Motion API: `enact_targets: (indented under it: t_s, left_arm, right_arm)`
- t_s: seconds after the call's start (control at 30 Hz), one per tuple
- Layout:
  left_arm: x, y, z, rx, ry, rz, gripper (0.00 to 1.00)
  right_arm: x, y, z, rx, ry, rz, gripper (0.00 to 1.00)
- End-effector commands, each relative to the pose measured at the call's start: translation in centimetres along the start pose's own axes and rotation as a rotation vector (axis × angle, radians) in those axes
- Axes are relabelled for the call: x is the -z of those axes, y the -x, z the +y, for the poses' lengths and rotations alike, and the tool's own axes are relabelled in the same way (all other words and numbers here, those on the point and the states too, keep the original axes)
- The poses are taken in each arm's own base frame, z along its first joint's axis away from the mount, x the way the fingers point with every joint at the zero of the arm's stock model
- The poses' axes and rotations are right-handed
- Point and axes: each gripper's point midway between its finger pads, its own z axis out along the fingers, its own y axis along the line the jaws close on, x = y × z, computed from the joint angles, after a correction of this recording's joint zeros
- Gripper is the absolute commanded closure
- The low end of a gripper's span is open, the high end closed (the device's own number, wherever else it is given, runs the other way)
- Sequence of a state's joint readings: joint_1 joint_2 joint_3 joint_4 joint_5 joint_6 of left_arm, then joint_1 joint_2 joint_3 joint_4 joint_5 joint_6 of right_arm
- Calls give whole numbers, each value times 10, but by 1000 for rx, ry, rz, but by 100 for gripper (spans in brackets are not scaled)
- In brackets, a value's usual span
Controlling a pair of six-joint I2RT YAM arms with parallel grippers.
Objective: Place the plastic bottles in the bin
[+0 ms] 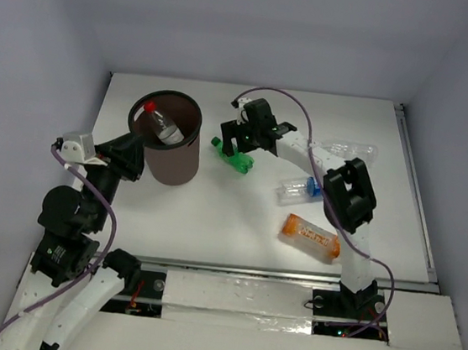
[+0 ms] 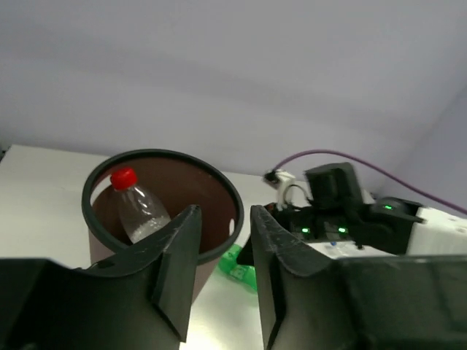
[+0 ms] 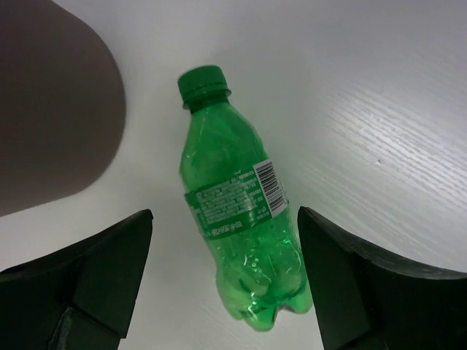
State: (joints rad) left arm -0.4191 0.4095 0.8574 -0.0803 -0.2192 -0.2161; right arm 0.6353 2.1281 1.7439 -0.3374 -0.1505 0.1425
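Right gripper (image 3: 222, 219): spread wide and empty, one finger on each side of the green bottle (image 3: 235, 211) and neither touching it.
Green bottle: lying on its side on the bench (image 1: 211, 223), just beside the bin (image 1: 176, 167), cap towards it.
Left gripper (image 2: 222, 219): jaws a little apart, nothing between them, held close to the bin's near side.
Done: one clear red-capped bottle (image 1: 162, 123) leans inside the bin. Whether others lie under it cannot be seen.
Left: four bottles on the bench: the green one, a blue-label bottle (image 1: 298, 188), an orange bottle (image 1: 311, 236) and a clear bottle (image 1: 348, 149) far right. I'd judge the task at an early stage, with the green one next.
Writing: the green bottle has a green label with a white barcode and fine print too small to read. No brand is legible on any bottle.
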Motion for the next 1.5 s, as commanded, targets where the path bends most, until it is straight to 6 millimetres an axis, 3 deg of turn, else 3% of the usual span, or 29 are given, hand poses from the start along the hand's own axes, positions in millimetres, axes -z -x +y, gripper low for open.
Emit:
enact_targets:
  t_s: [0.0,0.13,0.27,0.33,0.37,0.47,0.6,0.63,0.7,0.73,0.83,0.87,0.9,0.97,1.0,1.07,1.1,1.17,1.2,1.23,1.27,1.3,1.33,1.4,1.47]
  left_arm:
    - [12,12,-11,25,-69,-36,67]
    - [19,9,-14,42,-91,-26,66]
    - [24,6,-11,41,-91,-32,66]
    - [28,10,-10,46,-93,-50,66]
    - [29,11,-10,48,-96,-55,66]
    - [28,8,-12,50,-103,-52,66]
    - [28,5,-12,55,-110,-46,66]
    - [29,5,-12,57,-109,-48,66]
    - [31,7,-10,62,-102,-56,67]
    - [31,7,-10,65,-98,-59,67]
    - [32,6,-8,71,-95,-63,68]
    - [32,7,-9,75,-98,-67,68]
    - [32,6,-9,76,-99,-65,68]
    - [33,9,-9,80,-96,-75,68]
    - [33,10,-9,82,-95,-78,68]
    - [33,10,-9,82,-95,-78,68]
    - [34,10,-9,86,-96,-81,68]
    - [34,11,-10,90,-103,-83,68]
    - [33,9,-10,89,-104,-80,68]
    - [33,9,-10,89,-104,-78,68]
    - [33,9,-10,87,-104,-78,68]
    - [33,8,-10,87,-103,-77,68]
    - [34,9,-10,86,-102,-79,68]
    - [35,12,-9,84,-98,-83,68]
    - [36,14,-8,82,-93,-88,69]
  right_arm:
    - [7,3,2,30,-12,67,15]
    - [-6,-11,-5,11,-37,132,17]
    - [-17,-44,-7,-14,-26,234,25]
    - [-15,-45,-5,-20,-19,223,27]
    - [-16,-50,-8,-23,-27,223,31]
    - [-6,-39,-4,-41,-24,156,44]
    - [25,8,10,-68,6,-28,51]
    - [50,34,19,-73,21,-107,51]
    - [75,57,20,-79,4,-199,51]
    - [107,82,28,-79,13,-283,52]
    - [155,117,38,-88,26,-424,52]
    - [185,135,47,-85,53,-496,52]
    - [200,149,56,-80,91,-550,52]
    - [223,167,78,-77,155,-626,52]
    - [234,175,100,-59,215,-665,52]
    - [246,191,126,-58,288,-715,52]
    - [233,189,145,-54,321,-702,52]
    - [227,200,165,-45,342,-739,52]
    - [235,215,176,-42,348,-780,52]
    - [210,209,190,-33,362,-745,51]
    - [205,212,198,-29,374,-744,51]
    - [213,227,203,-29,389,-784,50]
    - [192,223,211,-27,396,-757,50]
    - [193,234,223,-20,429,-780,49]
    - [172,234,223,-24,416,-764,48]
